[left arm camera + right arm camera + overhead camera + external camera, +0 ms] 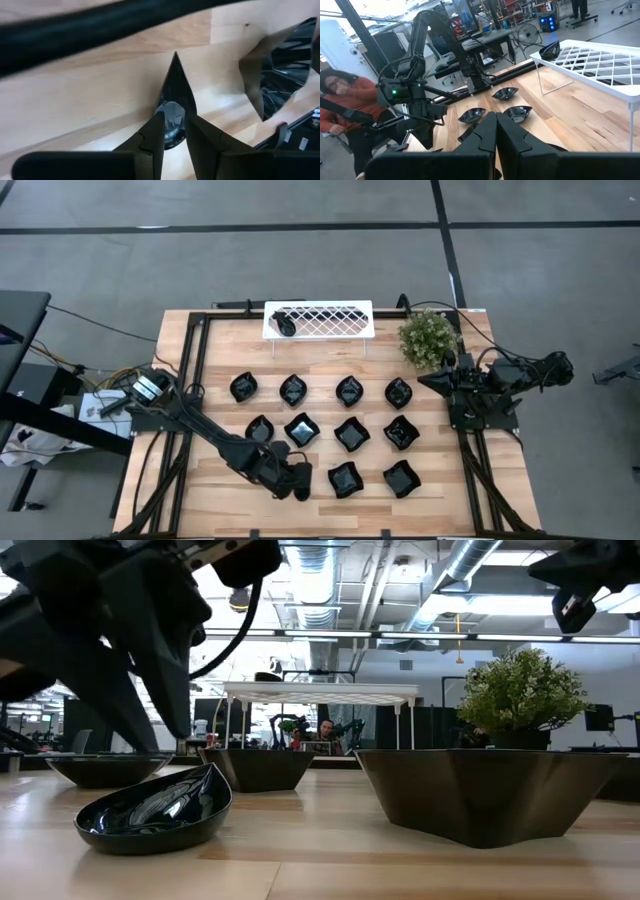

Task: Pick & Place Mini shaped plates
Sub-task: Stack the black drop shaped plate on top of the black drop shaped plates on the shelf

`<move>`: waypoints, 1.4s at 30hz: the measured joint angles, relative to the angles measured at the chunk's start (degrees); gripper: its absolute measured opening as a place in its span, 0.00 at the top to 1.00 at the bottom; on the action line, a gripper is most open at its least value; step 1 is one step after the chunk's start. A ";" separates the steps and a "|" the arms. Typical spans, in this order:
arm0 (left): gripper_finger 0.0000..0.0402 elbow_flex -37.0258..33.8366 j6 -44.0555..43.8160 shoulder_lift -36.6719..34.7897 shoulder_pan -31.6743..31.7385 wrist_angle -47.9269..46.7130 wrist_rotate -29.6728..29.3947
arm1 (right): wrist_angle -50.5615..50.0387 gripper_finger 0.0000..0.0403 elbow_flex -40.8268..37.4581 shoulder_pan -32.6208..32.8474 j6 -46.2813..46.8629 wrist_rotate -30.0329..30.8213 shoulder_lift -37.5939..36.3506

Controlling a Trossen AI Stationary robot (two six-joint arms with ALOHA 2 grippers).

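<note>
High view leaves the left tool mostly lost against its own dark arm at the near edge of the worktop, so the plate beneath it cannot be made out there; the left wrist view shows the two fingers part open above a teardrop plate, its point aimed away from the tool, with a second plate cut off at the picture's edge. In the low view that teardrop plate lies on the wood beside the dark fingers. A white lattice rack at the far edge carries one plate. Ten mini shaped plates can be counted lying on the wood in three rows, apart from the one under the left tool. The right tool waits shut and empty near a small potted plant. A person in a red top shows beyond the worktop.
</note>
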 joint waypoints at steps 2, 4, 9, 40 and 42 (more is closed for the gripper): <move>0.81 0.13 0.00 -0.10 0.02 -1.47 -0.13 | -0.05 1.00 0.00 0.00 0.00 0.00 0.00; 0.81 -0.26 0.01 0.08 0.18 -3.10 -0.11 | -0.10 1.00 0.00 -0.01 0.00 0.00 0.00; 0.81 -0.66 2.11 0.24 2.05 -2.52 -0.24 | -0.11 1.00 0.00 0.00 -0.04 0.00 0.00; 0.81 -0.47 7.54 1.71 3.11 -0.98 0.16 | -0.09 1.00 0.00 0.00 -0.02 0.00 0.00; 0.81 0.13 7.54 1.70 2.55 -0.65 0.15 | -0.10 1.00 0.00 0.00 -0.02 0.00 0.00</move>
